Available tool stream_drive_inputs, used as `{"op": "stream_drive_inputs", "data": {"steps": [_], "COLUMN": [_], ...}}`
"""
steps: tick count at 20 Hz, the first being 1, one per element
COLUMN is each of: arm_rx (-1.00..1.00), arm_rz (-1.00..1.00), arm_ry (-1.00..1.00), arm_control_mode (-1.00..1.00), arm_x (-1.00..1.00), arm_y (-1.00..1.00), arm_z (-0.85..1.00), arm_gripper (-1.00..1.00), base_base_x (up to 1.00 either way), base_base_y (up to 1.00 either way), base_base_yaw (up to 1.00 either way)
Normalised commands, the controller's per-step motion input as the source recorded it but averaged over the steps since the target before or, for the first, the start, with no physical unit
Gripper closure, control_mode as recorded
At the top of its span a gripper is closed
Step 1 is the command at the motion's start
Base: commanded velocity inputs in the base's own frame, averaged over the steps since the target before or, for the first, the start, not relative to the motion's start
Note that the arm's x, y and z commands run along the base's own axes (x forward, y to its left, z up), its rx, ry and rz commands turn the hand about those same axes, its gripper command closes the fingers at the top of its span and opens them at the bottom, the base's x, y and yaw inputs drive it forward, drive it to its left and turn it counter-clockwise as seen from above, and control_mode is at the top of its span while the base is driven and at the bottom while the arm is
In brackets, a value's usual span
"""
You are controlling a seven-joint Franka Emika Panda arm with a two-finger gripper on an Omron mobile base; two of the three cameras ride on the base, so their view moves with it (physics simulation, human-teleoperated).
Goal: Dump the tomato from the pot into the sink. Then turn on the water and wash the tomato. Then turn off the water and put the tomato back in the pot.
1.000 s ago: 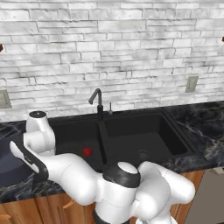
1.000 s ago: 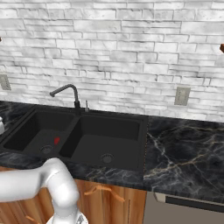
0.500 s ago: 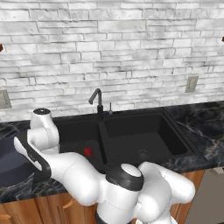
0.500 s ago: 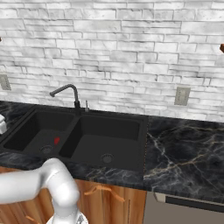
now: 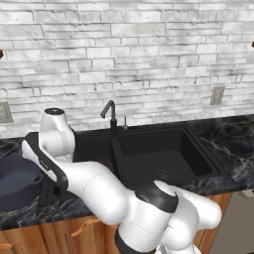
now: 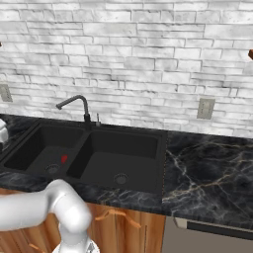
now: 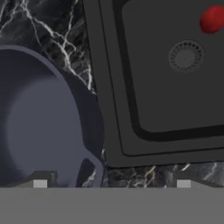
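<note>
As the tomato lies loose on the floor of the sink, near the drain of the left basin, I judge the dumping step done and the washing step not yet begun.

Item, tomato: small, red, round. It rests apart from the drain, on the side away from the pot. The right base view shows it in the same basin, left of the divider. Nothing touches it.

Item, pot: dark blue-grey, upright, empty inside as far as I can see. It stands on the table just beside the sink's left rim, outside the basin, likely so that it is out of the water's way yet close by for the tomato's return. The left base view shows it at the frame's left edge, partly behind my arm.

Item, jaws: spread wide and holding nothing. My two tips stand far apart at the bottom of the hand view, one over the pot, the other over the table beside the sink's front corner.

Item, faucet: dark, behind the sink at the divider. No water shows in either basin, so I take it to be off.

Next due, by my reckoning: a reach to the faucet, well apart from where my hand hangs now.
</note>
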Motion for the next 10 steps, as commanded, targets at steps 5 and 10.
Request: {"op": "stream_drive_inputs", "data": {"steps": [5,10], "arm_rx": [0.02,-0.06], "arm_rz": [-0.02,-0.01], "arm_ry": [-0.03,-0.04], "arm_control_mode": [-1.0,-1.0], "arm_x": [0.0,-0.03], "arm_y": [-0.44,-0.87], "arm_z": [0.79,0.55], "arm_gripper": [-1.0,-1.0], "base_base_x": [0.0,0.0], "base_base_y": [0.0,0.0], "base_base_yaw": [0.0,0.0]}}
